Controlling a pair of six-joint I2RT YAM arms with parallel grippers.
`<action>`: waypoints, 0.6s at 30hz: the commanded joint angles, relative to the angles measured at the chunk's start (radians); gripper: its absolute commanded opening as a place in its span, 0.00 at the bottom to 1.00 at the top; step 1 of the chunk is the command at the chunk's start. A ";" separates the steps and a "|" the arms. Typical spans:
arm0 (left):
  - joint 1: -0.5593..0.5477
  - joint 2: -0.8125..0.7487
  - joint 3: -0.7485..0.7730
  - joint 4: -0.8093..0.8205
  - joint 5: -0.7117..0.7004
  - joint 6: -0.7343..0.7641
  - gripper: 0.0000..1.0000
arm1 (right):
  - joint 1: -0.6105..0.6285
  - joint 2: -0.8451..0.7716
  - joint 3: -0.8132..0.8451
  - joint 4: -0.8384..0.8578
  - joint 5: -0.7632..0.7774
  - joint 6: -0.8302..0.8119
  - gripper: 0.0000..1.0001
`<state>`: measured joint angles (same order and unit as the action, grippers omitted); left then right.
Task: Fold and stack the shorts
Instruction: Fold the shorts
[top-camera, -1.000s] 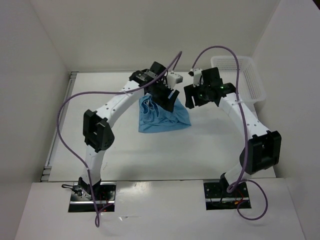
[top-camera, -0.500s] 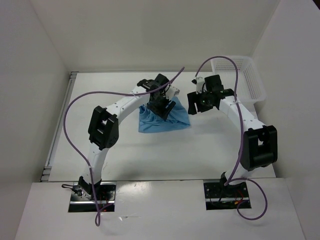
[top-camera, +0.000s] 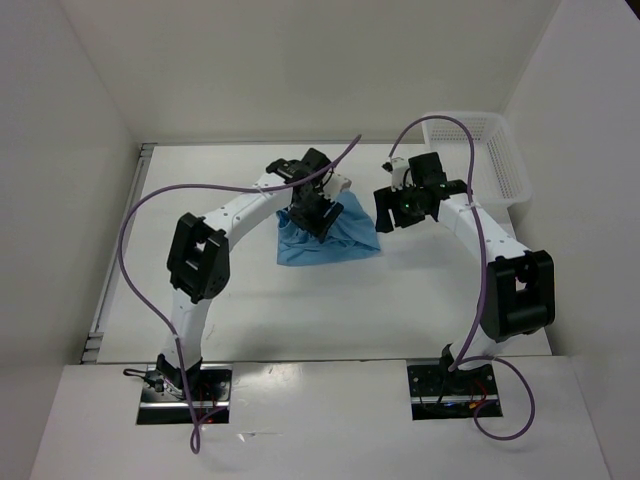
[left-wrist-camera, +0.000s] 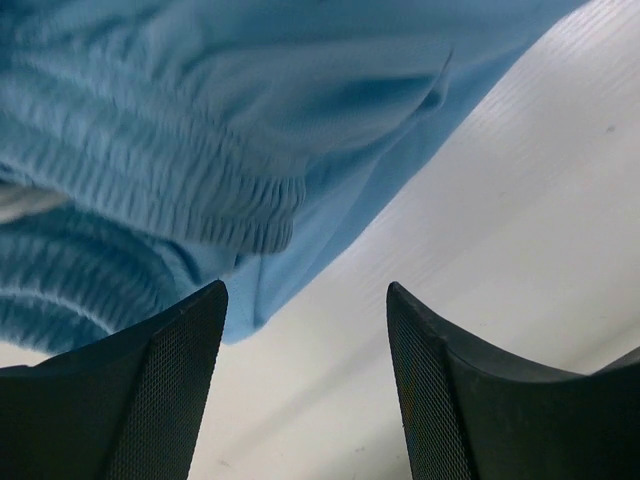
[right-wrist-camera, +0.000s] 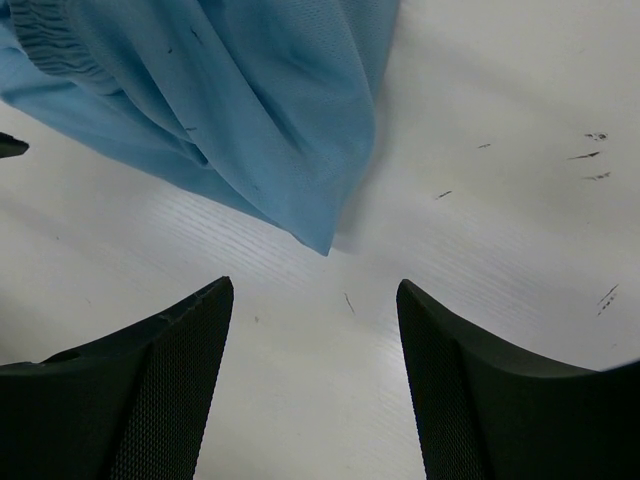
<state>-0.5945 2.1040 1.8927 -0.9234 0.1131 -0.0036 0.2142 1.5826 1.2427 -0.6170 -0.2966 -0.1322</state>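
Right now the shorts lie in a loose, rumpled heap on the tabletop, a little behind its middle, between the two wrists. From above, the left arm reaches over the heap's left part and hides some of the cloth, while the right arm hangs just beside the heap's right edge.

At the left wrist, the left fingers stand wide apart with nothing between them – only bare tabletop and, near the tip of one finger, the low edge of the blue fabric. The gathered elastic waistband runs across the upper left of that view, folded over on itself.

At the right wrist, the right fingers are likewise spread and hold nothing. A pointed corner of the shorts hangs down toward the gap between them, apart from both tips – whether it touches the tabletop cannot be told. A few small dark scuffs mark the surface to the right.

A white mesh basket sits at the far right corner, well apart from the shorts.
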 joint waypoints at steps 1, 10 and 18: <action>0.007 0.051 0.088 0.030 0.053 0.004 0.72 | 0.004 -0.009 -0.011 0.039 -0.013 -0.018 0.72; 0.039 0.152 0.143 0.049 -0.018 0.004 0.65 | 0.004 -0.009 -0.032 0.048 -0.004 -0.027 0.72; 0.039 0.076 0.066 0.049 -0.070 0.004 0.63 | 0.004 -0.009 -0.042 0.048 -0.013 -0.037 0.72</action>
<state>-0.5537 2.2456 1.9808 -0.8803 0.0692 -0.0036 0.2142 1.5826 1.2083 -0.6060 -0.2966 -0.1547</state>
